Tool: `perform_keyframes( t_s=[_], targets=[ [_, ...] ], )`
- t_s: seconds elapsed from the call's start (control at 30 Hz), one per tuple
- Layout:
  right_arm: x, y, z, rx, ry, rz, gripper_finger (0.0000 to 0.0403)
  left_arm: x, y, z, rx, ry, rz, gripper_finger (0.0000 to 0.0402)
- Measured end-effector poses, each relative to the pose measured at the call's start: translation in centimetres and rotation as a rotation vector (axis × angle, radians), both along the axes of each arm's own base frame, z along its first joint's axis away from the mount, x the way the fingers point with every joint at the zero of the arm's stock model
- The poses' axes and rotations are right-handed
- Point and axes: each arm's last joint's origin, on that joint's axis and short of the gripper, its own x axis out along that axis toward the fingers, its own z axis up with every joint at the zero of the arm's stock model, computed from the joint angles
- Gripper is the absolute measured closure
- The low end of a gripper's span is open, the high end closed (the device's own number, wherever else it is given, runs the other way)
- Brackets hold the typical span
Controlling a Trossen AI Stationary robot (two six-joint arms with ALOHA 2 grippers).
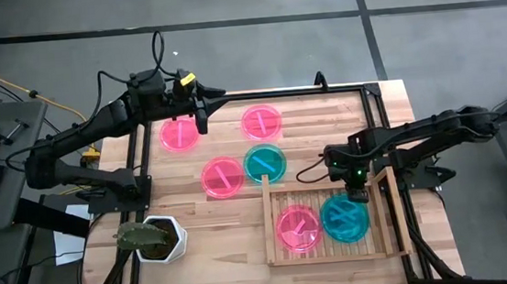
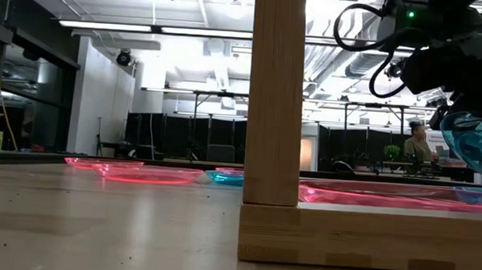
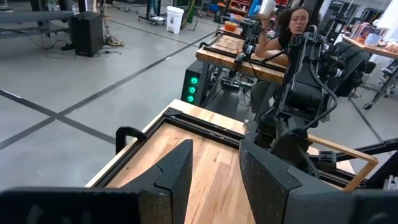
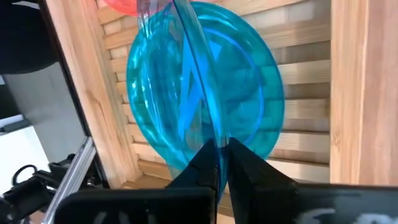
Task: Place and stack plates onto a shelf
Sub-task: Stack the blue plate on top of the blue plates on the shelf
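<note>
The light-wood shelf [image 1: 324, 194] lies at the table's near right. On its slats rest a pink plate [image 1: 298, 228] and a teal plate [image 4: 258, 93]. My right gripper [image 4: 221, 152] is over the shelf's right part, shut on a second teal plate [image 2: 472, 147], which is tilted above the lying one. Three pink plates [image 1: 179, 133] [image 1: 261, 121] [image 1: 222, 176] and one teal plate [image 1: 264, 162] lie flat on the table. My left gripper [image 1: 202, 119] hangs open above the far left, beside the far-left pink plate, with nothing between its fingers [image 3: 180, 162]. My right gripper pinches the held teal plate's rim [image 4: 214, 134] between its two fingers. The fingers slant down from above. The plate stands steeply tilted, almost on edge, over the teal plate on the shelf. Whether its lower edge touches that plate, I cannot tell.
A white hexagonal plant pot [image 1: 156, 240] stands at the table's near left. The shelf's raised rim [image 4: 357, 81] runs close beside the held plate, and its corner post [image 2: 274, 95] fills the middle of the low view. A person [image 3: 292, 28] sits beyond the table.
</note>
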Motion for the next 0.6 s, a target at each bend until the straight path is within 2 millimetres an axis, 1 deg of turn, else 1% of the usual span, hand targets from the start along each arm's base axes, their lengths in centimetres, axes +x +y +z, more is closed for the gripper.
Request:
perform_keyframes(
  t_s=[0.4,0.6],
  targets=[
    [-0.10,0.29,-0.07,-0.040,0.009,0.015,0.0403,0.00,0.00,0.00,0.000,0.000,0.000,0.0280],
    [-0.09,0.22,-0.13,-0.085,0.031,-0.029,0.0402,0.00,0.00,0.01,0.000,0.000,0.000,0.0280]
  ],
)
